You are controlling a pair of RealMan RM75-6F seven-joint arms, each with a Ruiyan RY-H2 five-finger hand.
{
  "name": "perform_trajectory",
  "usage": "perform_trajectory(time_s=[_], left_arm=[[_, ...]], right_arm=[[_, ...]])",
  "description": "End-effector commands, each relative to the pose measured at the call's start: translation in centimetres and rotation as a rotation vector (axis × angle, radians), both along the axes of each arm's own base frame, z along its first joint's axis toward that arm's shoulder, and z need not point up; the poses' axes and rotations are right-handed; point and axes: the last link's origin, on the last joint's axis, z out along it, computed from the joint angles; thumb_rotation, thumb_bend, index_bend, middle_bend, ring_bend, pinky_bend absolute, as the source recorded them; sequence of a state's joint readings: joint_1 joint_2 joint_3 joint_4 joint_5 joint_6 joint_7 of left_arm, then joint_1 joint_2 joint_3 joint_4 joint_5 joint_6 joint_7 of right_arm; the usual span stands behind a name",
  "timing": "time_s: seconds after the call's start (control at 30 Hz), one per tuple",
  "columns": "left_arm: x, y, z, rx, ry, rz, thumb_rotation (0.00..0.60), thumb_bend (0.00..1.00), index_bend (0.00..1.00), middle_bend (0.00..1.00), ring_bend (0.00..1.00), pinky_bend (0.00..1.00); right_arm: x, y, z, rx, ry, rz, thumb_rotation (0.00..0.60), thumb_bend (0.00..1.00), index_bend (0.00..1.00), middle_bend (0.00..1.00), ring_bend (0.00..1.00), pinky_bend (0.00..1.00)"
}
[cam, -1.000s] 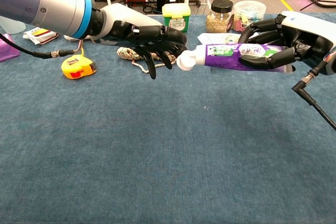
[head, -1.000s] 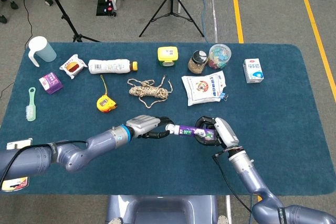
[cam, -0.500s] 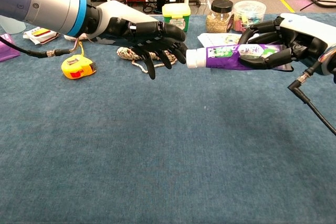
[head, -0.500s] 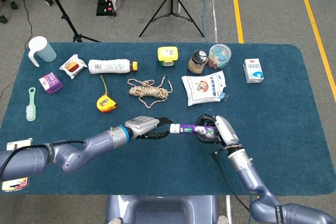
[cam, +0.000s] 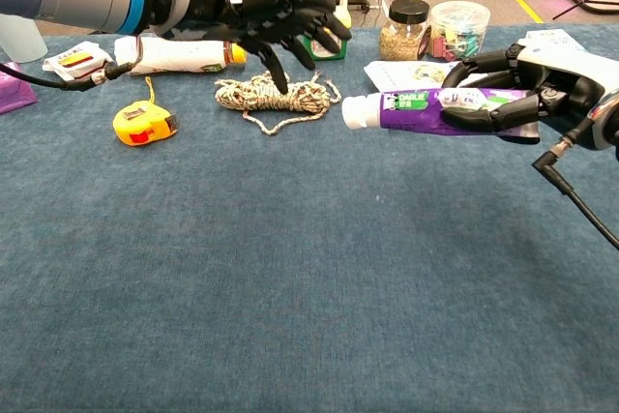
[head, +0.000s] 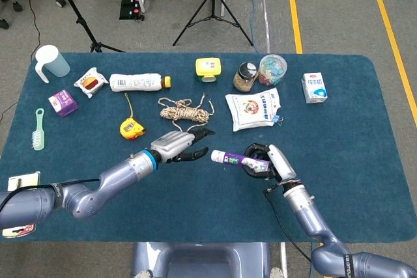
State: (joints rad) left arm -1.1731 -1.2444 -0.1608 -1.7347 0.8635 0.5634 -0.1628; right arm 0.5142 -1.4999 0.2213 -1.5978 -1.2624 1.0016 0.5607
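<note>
My left hand (head: 184,146) has lifted and pulled back since a second ago, when its fingertips touched the tube's white cap; now a clear gap separates them. It hangs above the blue table (head: 365,135) with fingers spread and loosely curled, holding nothing. From this hand, the purple tube (head: 229,158) lies at about three o'clock, near but apart, its cap pointing back toward the hand.

My right hand (head: 264,163) grips the tube's far end, fingers wrapped around the body, holding it level well above the cloth. In the chest view the tube (cam: 426,106) runs sideways from the right hand (cam: 517,89), cap at nine o'clock, with the left hand (cam: 266,12) higher, at roughly ten o'clock.

A coil of rope (head: 185,111) lies at twelve o'clock from the left hand. A yellow tape measure (head: 128,128) sits at ten o'clock from it.
</note>
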Motion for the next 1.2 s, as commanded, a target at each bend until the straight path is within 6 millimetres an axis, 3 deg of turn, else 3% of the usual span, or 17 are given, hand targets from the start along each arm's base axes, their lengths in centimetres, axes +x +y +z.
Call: perform_trajectory(time_s=[0.03,0.2,0.37,0.47,0.87,1.2], left_arm=[[-0.1,-0.3,-0.3,0.071,-0.046,0.01,0.014,0.39,0.0,0.03,0.08,0.24],[0.0,-0.8,-1.2,0.086,-0.055,0.019,0.008,0.39,0.0,0.0,0.0,0.23],[0.3,-1.0,-1.9,0.063,-0.074,0.049,0.0,0.34,0.0,0.0,0.0,0.05],[0.7,-1.0,-2.3,0.05,-0.108,0.079,0.0,0.3,0.0,0.0,0.0,0.0],[2.2,-0.5,-3.9,0.035,-0.255,0.188,0.0,0.14,0.0,0.0,0.0,0.0],[2.9,0.2,-4.7,-0.04,-0.353,0.325,0.0,0.09,0.0,0.0,0.0,0.0]], right_arm=[[-0.1,0.0,-0.1,0.03,-0.031,-0.025,0.6,0.49,0.72,0.79,0.81,0.92],[-0.1,0.0,-0.1,0.074,-0.09,-0.067,0.6,0.49,0.72,0.79,0.81,0.92],[-0.1,-0.1,0.2,0.106,-0.156,-0.107,0.6,0.49,0.72,0.79,0.81,0.92],[0.1,-0.1,0.4,0.14,-0.212,-0.132,0.6,0.49,0.72,0.79,0.81,0.92],[0.4,-0.1,0.6,0.24,-0.385,-0.195,0.6,0.49,0.72,0.79,0.81,0.92],[0.3,-0.2,0.3,0.293,-0.453,-0.231,0.6,0.49,0.72,0.79,0.81,0.92]])
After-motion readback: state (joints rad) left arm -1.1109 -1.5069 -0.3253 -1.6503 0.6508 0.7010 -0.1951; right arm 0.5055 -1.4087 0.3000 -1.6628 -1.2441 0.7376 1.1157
